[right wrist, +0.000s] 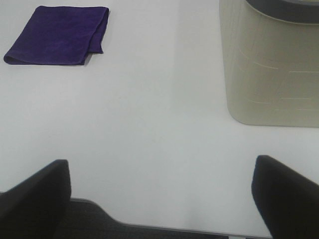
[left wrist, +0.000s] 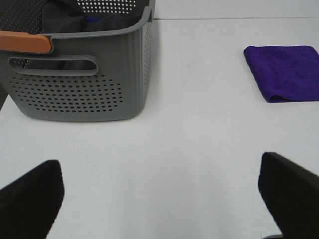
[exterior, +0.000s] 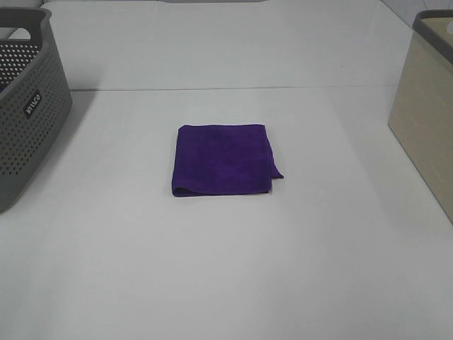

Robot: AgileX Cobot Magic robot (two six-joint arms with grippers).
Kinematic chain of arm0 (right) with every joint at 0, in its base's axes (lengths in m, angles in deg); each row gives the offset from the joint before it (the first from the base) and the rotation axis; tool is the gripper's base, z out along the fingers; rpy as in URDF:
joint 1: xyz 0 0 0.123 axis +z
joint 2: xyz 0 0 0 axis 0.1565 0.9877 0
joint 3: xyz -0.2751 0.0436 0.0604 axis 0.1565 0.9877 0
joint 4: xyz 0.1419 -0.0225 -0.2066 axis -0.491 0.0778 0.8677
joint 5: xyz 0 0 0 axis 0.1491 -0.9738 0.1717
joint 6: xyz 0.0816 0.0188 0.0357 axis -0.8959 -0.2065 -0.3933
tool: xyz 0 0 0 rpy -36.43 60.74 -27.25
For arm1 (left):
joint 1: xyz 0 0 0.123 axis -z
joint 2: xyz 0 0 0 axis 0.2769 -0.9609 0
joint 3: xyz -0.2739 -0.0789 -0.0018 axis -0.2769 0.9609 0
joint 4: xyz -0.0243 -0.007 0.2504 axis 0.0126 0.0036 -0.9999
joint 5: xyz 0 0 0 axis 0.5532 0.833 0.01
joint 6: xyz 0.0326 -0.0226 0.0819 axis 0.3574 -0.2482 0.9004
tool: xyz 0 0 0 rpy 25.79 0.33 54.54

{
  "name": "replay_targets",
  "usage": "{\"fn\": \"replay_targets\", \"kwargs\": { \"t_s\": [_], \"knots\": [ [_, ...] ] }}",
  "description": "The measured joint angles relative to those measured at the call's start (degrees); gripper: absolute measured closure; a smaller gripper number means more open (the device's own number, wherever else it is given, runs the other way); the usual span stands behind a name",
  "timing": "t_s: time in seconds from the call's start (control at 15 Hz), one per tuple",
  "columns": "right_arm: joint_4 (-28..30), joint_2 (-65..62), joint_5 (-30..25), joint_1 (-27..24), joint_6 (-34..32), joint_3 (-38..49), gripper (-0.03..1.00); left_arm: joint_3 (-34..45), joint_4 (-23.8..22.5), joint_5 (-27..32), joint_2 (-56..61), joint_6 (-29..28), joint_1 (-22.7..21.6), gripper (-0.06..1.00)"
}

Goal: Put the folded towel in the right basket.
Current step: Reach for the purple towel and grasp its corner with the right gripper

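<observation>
A folded purple towel lies flat in the middle of the white table; it also shows in the left wrist view and the right wrist view. The right basket is beige with a grey rim and stands at the right edge; it also shows in the right wrist view. My left gripper is open and empty, over bare table well short of the towel. My right gripper is open and empty near the table's front edge. Neither arm shows in the exterior high view.
A grey perforated basket stands at the left edge; in the left wrist view it holds dark cloth and has an orange handle piece. The white table stretches between the two baskets.
</observation>
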Motion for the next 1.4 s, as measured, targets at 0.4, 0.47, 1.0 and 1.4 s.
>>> {"fn": "replay_targets", "kwargs": {
  "t_s": [0.4, 0.47, 1.0, 1.4],
  "knots": [
    [1.5, 0.0, 0.0, 0.0, 0.1, 0.0, 0.02, 0.0, 0.0, 0.0, 0.0, 0.0, 0.0, -0.05],
    [1.5, 0.0, 0.0, 0.0, 0.1, 0.0, 0.02, 0.0, 0.0, 0.0, 0.0, 0.0, 0.0, -0.05],
    [1.5, 0.0, 0.0, 0.0, 0.1, 0.0, 0.02, 0.0, 0.0, 0.0, 0.0, 0.0, 0.0, -0.05],
    [1.5, 0.0, 0.0, 0.0, 0.1, 0.0, 0.02, 0.0, 0.0, 0.0, 0.0, 0.0, 0.0, -0.05]
  ]
}}
